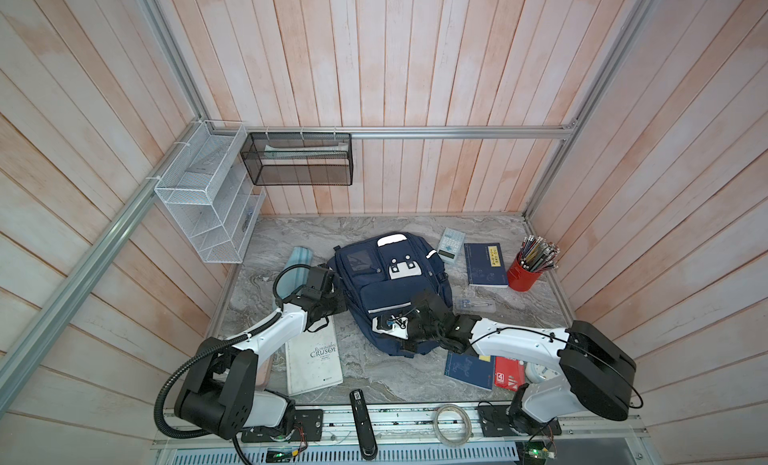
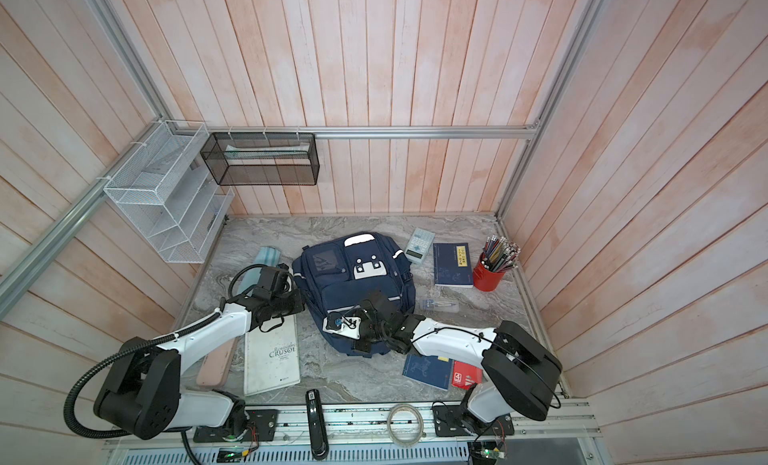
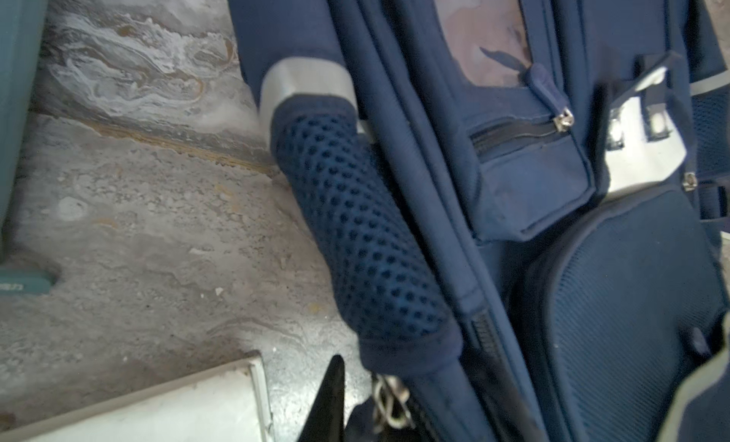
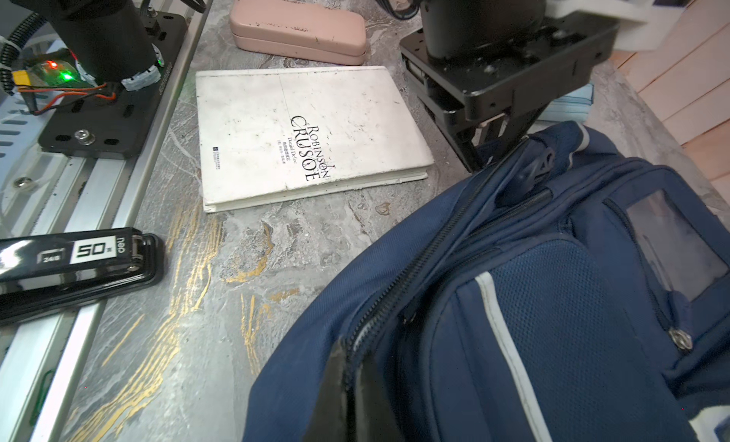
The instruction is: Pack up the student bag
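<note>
Marble tabletop [image 1: 374,371]: outstretched right tool [image 4: 349,377] pinches student bag [image 1: 386,276]; left tool [image 4: 488,151] alongside, gap unclear.

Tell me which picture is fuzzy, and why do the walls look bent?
In the left wrist view the bag looks smeared and soft. In the right wrist view the book has a sharp title, but the stapler shows a white glare. In both top views the wide lens makes the wall planks fan outward.

White clock [image 1: 540,373] half under right arm [image 1: 519,338]
</note>
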